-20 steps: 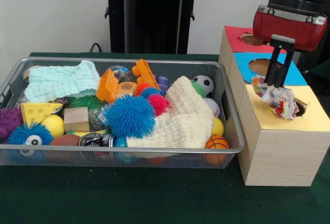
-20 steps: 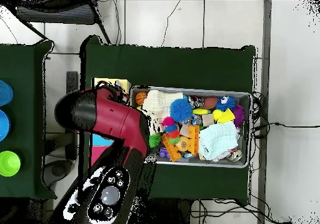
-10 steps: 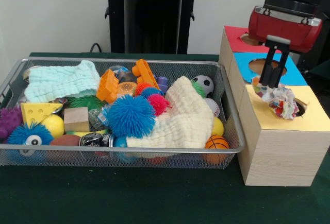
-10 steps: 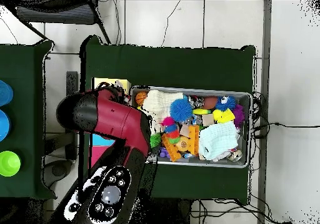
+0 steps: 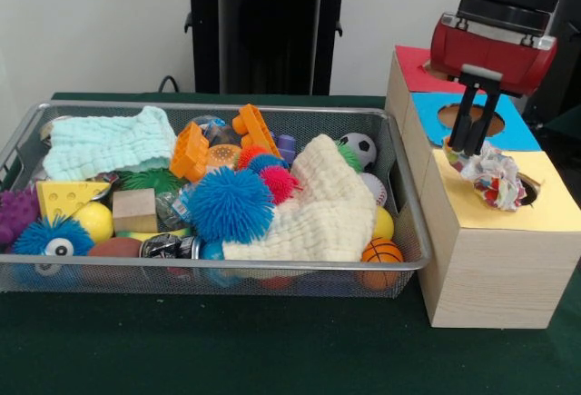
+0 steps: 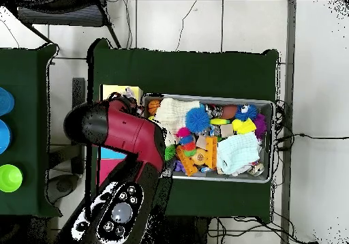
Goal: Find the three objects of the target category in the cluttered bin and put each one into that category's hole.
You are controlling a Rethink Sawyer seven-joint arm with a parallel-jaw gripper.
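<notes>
A crumpled patterned cloth (image 5: 493, 180) lies on the yellow top of the near wooden box (image 5: 549, 209), half over its hole (image 5: 530, 188). My gripper (image 5: 469, 148) hangs just above the cloth's left end, its fingers (image 5: 461, 127) closed, holding nothing. The wire bin (image 5: 218, 108) holds a cream cloth (image 5: 318, 204) and a mint cloth (image 5: 104, 141) among toys. In the overhead view my arm (image 6: 123, 138) covers the boxes and hides the gripper beside the bin (image 6: 211, 98).
Behind the yellow box stand a blue-topped box (image 5: 519, 132) and a red-topped box (image 5: 413, 68), each with a hole. The bin also holds spiky balls, orange bricks, a wooden block, a can and small sport balls. Green cloth covers the table.
My gripper has drifted slightly left, still above the patterned cloth. The cloth has stayed where it lay on the yellow box.
</notes>
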